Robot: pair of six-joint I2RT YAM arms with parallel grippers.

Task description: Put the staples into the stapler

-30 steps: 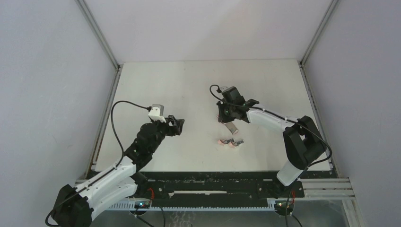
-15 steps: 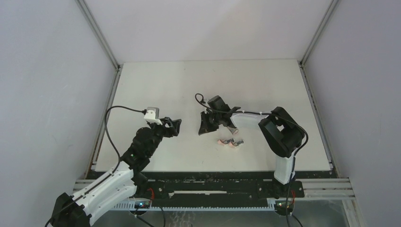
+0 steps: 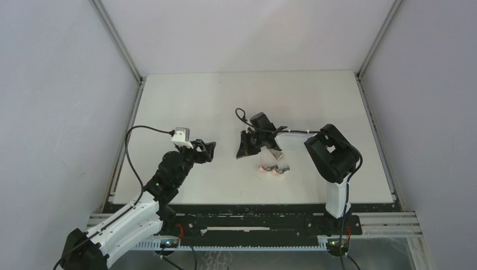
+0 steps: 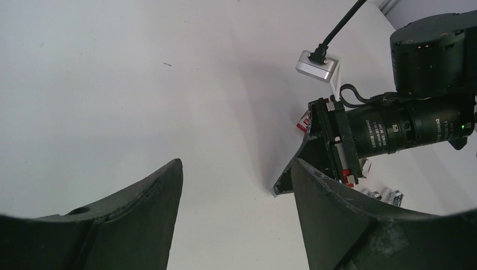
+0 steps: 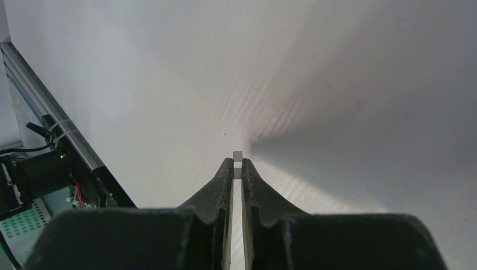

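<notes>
Low in the top view's centre lies the stapler [image 3: 274,169]. Just up-left of it, our right gripper [image 5: 236,164] pinches the staples [image 5: 237,155] lengthwise, the end poking past its tips. Further left, our left gripper [image 4: 236,167] gapes empty.

White arms [image 3: 128,220], black joints [image 3: 332,157] and cables [image 4: 343,21], black curved end effector fingers [image 4: 129,219].

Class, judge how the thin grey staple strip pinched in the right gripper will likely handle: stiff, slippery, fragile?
The staple strip juts straight past the right gripper, so it is probably stiff. Thin, smooth grey metal: likely light and apt to slip. So narrow, it may snap if bent.
</notes>
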